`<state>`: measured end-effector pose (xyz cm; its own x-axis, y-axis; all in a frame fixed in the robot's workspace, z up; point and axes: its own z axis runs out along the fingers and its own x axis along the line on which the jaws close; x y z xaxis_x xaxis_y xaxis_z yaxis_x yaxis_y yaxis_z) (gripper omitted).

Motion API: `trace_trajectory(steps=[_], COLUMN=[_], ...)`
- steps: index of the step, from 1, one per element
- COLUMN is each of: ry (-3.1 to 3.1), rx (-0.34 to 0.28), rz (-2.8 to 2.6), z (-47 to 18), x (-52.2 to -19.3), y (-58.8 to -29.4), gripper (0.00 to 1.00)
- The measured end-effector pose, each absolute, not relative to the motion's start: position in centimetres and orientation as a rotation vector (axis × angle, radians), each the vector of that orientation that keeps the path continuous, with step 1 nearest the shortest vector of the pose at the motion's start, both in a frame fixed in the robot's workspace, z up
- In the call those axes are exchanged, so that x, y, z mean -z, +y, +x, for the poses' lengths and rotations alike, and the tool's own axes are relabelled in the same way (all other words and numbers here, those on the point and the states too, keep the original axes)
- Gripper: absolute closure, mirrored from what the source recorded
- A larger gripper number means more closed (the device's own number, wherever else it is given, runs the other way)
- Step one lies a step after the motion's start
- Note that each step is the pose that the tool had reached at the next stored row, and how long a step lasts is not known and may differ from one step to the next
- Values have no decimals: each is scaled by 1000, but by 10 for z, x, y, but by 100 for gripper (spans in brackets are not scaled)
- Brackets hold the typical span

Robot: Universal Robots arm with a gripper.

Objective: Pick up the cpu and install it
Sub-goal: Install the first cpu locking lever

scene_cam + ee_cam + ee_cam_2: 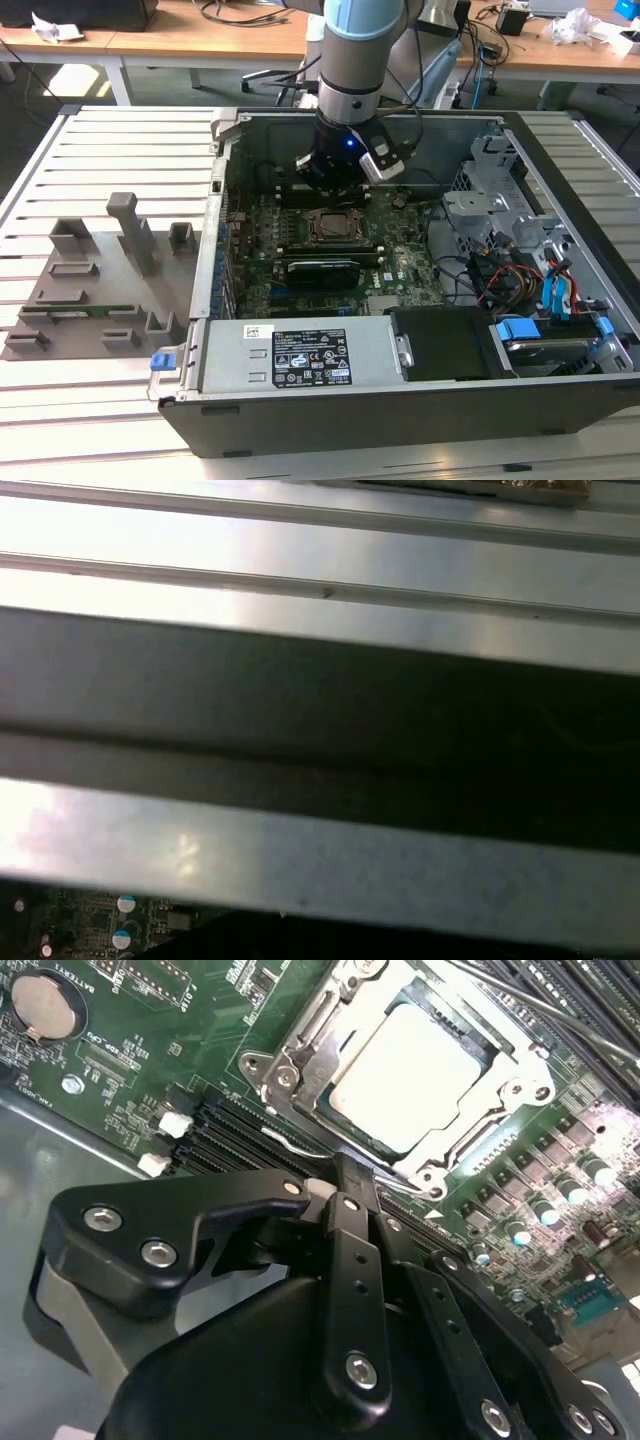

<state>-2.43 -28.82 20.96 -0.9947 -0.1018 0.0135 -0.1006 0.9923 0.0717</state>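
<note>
The cpu (405, 1075), a flat square chip with a silvery top, lies inside the metal-framed socket (290, 1070) on the green motherboard (150, 1020). The socket's frame stands open around it. My gripper (340, 1172) hangs just beside the socket's edge, its black fingers drawn together to one tip, shut, with nothing seen between them. In the exterior view the gripper (330, 178) hovers low inside the open computer case, over the far side of the socket (312, 232). It does not touch the chip.
Case walls (215, 250) ring the motherboard. A power supply (300, 360) lies along the near side, a drive cage with cables (520, 250) on the exterior view's right. A grey fixture tray (100, 280) sits outside the case on the left. Black memory slots (215, 1135) run near the gripper.
</note>
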Motion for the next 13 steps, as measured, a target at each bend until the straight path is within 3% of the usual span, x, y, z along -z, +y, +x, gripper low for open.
trace_trajectory(steps=[13], ry=[-3118], rx=[108], rz=[155], z=[-12], x=[-204], y=[-289], gripper=[89])
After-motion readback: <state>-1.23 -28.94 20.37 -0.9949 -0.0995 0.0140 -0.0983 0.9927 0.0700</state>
